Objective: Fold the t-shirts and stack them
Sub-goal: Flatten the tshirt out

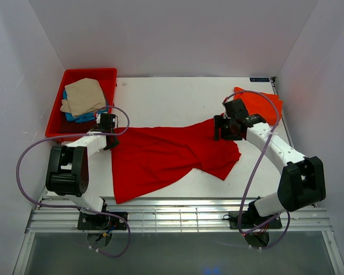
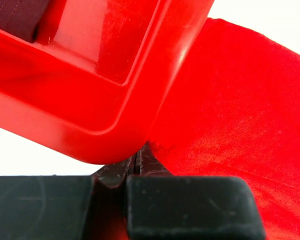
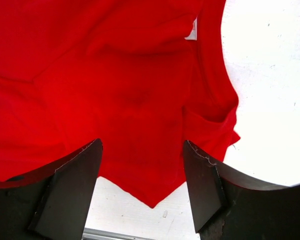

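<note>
Left gripper [image 2: 137, 160] pinched shut on red t-shirt [image 1: 166, 160] edge, 9 o'clock, beside tray [image 1: 54, 123]. Right gripper [image 3: 141, 144] wide open, empty, 3 o'clock; advise pinching opposite edge squarely before spreading.

bright red t-shirt [image 1: 172, 157]: unfolded, rumpled, spread wide left to right across the centre; near hem slants, collar end to the right.
orange-red t-shirt [image 1: 265, 104]: folded flat, far right.
beige t-shirt [image 1: 83, 96]: folded, far left, top of a pile.
blue t-shirt [image 1: 80, 117]: under the beige; only edges show.
dark red t-shirt [image 2: 12, 17]: possibly the maroon strip, far left; mostly hidden.
</note>
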You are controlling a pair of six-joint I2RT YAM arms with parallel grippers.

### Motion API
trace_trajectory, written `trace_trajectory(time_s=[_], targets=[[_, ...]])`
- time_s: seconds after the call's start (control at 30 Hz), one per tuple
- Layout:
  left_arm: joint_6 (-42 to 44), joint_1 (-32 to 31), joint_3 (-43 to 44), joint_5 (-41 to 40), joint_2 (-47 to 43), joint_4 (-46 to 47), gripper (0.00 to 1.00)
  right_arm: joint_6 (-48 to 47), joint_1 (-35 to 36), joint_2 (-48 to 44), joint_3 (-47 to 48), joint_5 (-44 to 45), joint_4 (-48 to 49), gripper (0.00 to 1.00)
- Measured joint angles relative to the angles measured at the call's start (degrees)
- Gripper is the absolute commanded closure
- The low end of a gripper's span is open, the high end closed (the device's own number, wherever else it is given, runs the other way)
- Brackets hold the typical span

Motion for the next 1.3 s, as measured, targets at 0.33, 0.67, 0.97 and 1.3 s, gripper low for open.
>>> trace_trajectory(time_s=[0.33,0.67,0.97,1.3], targets=[[-0.61,0.0,0.02,-0.66,-0.79,-1.7,1.0,1.33,0.02,1.25,-1.31,-0.26,-2.45,0.29],[-0.81,0.0,4.7,-1.05,-4.92,-5.7,1.0,1.44,0.04,5.81,-3.52,-1.16,-3.1,0.4],[-0.76,0.0,6.08,-1.03,-4.92,-7.28,1.0,2.71,0.04,6.86,-6.4,-1.09,-3.8,0.92],[-0.48,-0.07,9.4,-0.94,-4.92,-8.9,1.0,2.56,0.04,6.23,-1.01,0.92,-8.52,0.92]])
